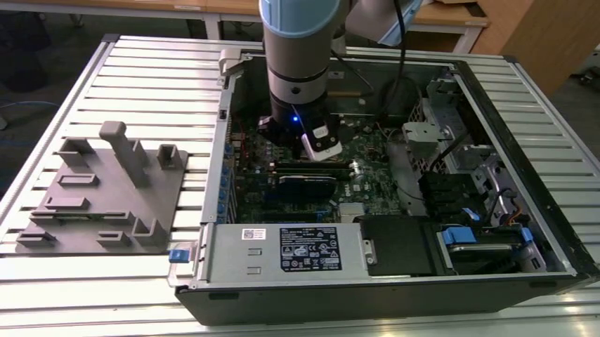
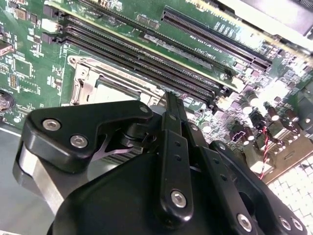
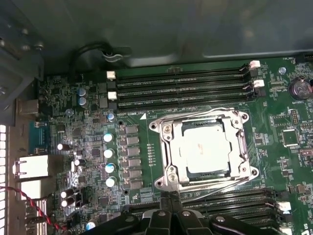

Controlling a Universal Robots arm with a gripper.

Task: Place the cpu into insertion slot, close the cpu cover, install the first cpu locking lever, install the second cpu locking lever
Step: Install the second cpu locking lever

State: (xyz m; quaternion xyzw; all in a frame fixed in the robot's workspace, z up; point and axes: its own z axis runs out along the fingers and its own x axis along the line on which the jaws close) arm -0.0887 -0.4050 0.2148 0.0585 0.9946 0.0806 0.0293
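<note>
In the first wrist view the cpu [image 3: 205, 147], pale silver, lies flat in the insertion slot [image 3: 248, 172] on the green board. The cpu cover [image 3: 169, 147], a silvery frame, lies down around it. Thin wire levers [image 3: 195, 111] run along the socket's edges. My gripper [image 3: 169, 197] has its black fingers together, with the tip just at the socket's edge by one lever wire. In the second wrist view the gripper [image 2: 169, 98] points at the socket [image 2: 88, 83]. In the exterior view the gripper [image 1: 324, 154] reaches down inside the open computer case, and the arm hides the socket.
Long black memory slots [image 3: 181, 88] flank the socket on two sides. A row of capacitors [image 3: 108, 152] stands beside it. The case walls [image 1: 525, 161], a power supply [image 1: 281, 249] and drive bays [image 1: 468, 239] ring the board. A grey fixture plate [image 1: 103, 196] lies at the exterior view's left.
</note>
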